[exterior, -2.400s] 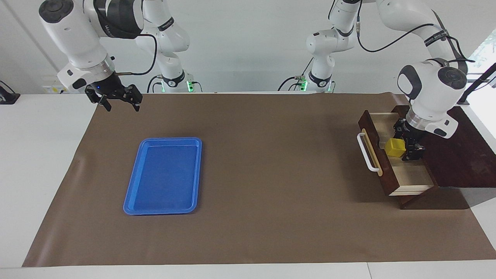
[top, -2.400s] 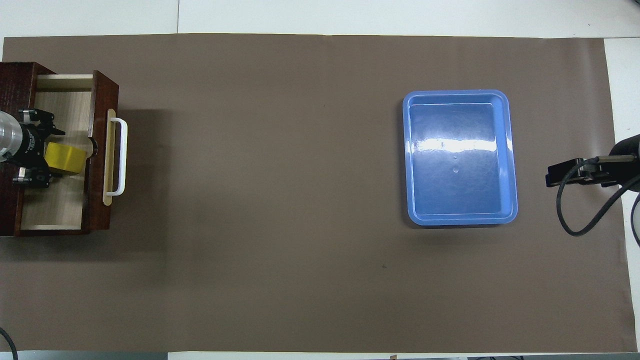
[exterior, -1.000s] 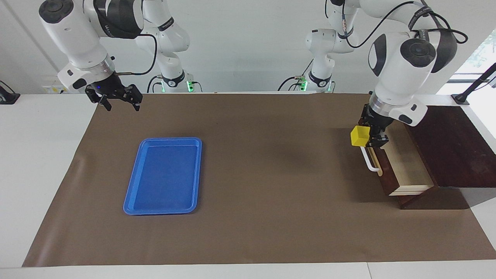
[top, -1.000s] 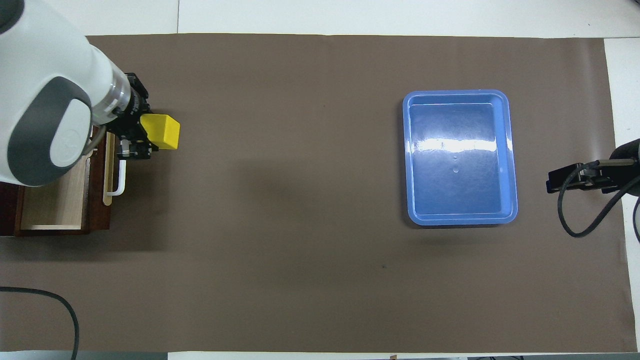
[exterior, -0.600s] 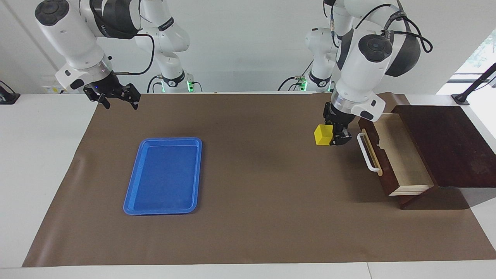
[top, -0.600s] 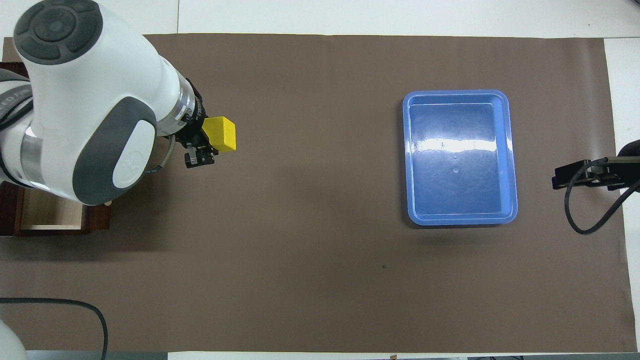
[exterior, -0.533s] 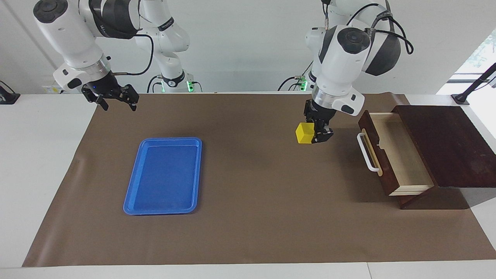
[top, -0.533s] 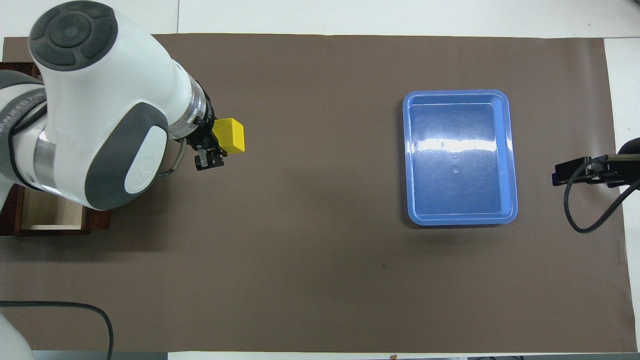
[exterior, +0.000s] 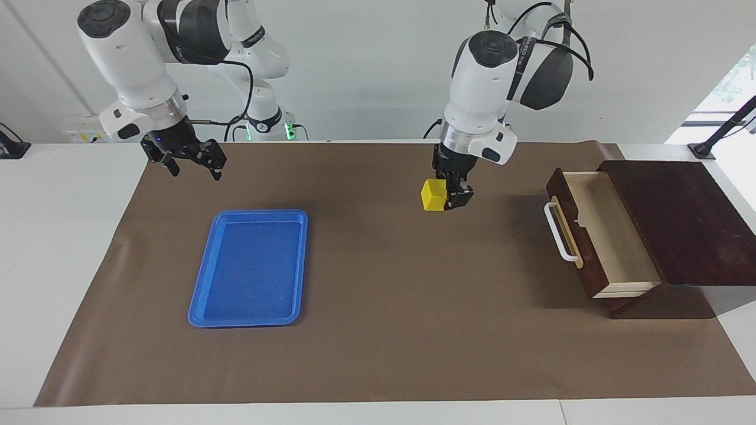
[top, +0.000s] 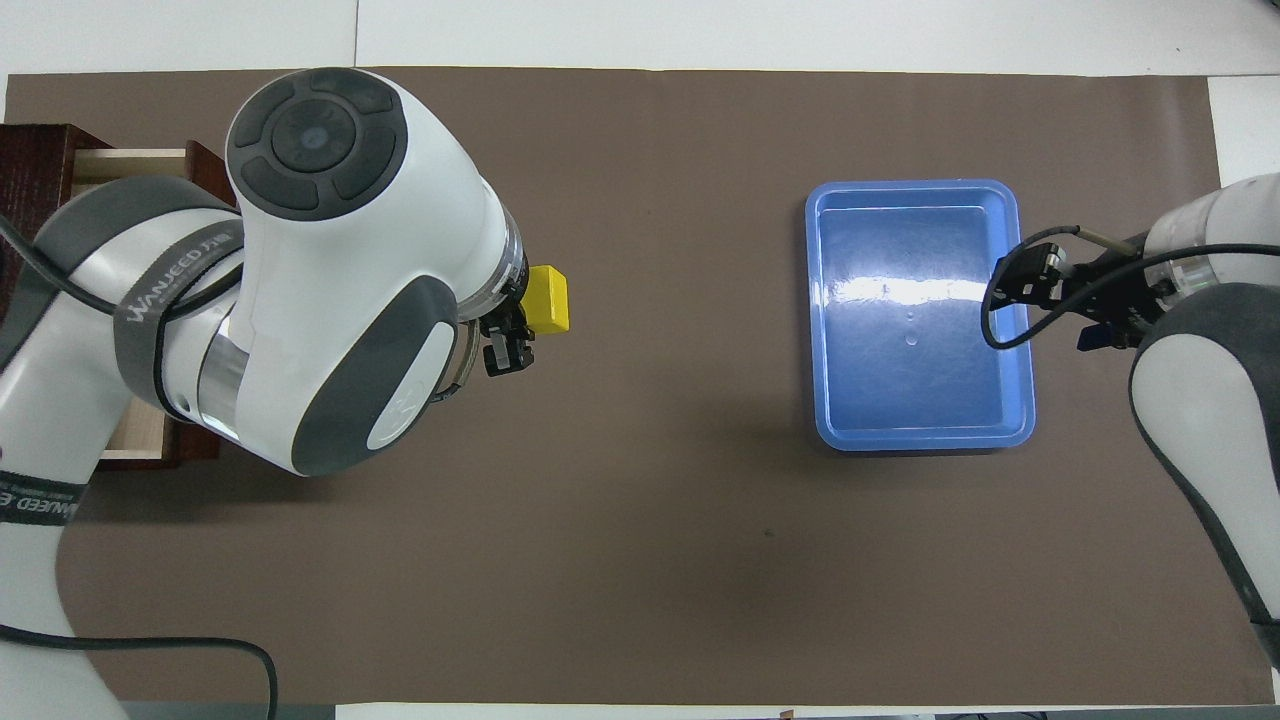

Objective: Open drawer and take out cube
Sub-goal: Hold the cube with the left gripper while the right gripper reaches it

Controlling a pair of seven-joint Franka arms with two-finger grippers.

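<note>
My left gripper [exterior: 447, 197] is shut on the small yellow cube [exterior: 433, 195] and holds it in the air over the brown mat, between the drawer and the blue tray. In the overhead view the cube [top: 548, 298] sticks out past the left gripper [top: 520, 320]. The drawer [exterior: 614, 236] stands pulled open at the left arm's end of the table, with its white bar handle [exterior: 558, 233] and an empty pale interior. The left arm hides most of the drawer [top: 130, 162] in the overhead view. My right gripper [exterior: 190, 163] is open and empty over the tray's edge.
A flat blue tray [exterior: 204, 295] lies empty on the brown mat [exterior: 384, 307] toward the right arm's end; it also shows in the overhead view [top: 1015, 430]. The dark wooden box [exterior: 679, 218] holds the drawer. White table borders the mat.
My left gripper lifted the cube out of the drawer and carried it over the mat toward the tray. My right gripper has shifted slightly toward the tray.
</note>
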